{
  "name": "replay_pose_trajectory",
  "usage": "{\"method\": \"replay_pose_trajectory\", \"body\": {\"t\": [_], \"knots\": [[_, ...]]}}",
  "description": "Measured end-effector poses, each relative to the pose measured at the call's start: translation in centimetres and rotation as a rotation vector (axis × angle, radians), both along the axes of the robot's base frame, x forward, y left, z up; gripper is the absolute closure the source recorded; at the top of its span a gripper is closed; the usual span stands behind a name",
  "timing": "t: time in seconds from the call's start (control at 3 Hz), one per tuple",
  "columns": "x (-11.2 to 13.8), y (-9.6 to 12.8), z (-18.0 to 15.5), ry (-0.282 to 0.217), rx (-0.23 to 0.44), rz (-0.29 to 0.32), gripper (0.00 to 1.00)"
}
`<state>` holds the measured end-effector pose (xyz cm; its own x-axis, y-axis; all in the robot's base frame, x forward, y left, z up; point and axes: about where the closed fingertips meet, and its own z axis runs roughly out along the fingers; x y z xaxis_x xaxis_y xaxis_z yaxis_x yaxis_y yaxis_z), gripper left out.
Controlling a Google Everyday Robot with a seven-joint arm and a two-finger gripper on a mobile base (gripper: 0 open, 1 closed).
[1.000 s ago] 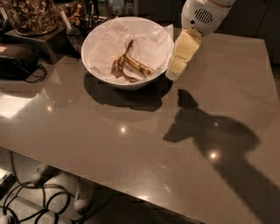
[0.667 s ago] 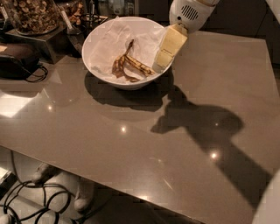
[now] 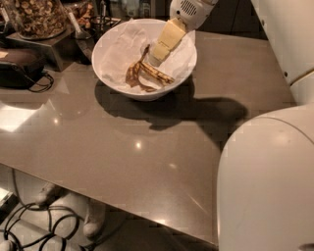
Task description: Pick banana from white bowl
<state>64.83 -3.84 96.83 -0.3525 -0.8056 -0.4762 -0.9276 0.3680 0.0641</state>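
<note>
White bowl (image 3: 147, 95), brown-blotched banana (image 3: 156, 74) peel on crumpled paper (image 3: 122, 49), yellowish gripper (image 3: 156, 58) just above it, open, arm (image 3: 189, 9) cropped.

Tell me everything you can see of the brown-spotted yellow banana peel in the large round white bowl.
The banana peel is long, slender and overripe, dull yellow with dark brown patches. It lies nearly flat on crumpled white paper inside the glossy white bowl, in shrivelled brown peel strips. The cream gripper hangs just above it; whether they touch cannot be told.

Dim, tabletop (image 3: 88, 162) glare, gripper (image 3: 156, 59) above white bowl (image 3: 105, 41)
</note>
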Motion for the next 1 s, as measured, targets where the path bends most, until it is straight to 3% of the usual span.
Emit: {"method": "replay_pose_trajectory", "body": {"t": [0.33,1.0], "knots": [[1.0,0.5,0.3,-0.031,0.019,-0.011,0.00],[3.1,1.6,-1.4,-0.024,-0.005,-0.095,0.06]]}}
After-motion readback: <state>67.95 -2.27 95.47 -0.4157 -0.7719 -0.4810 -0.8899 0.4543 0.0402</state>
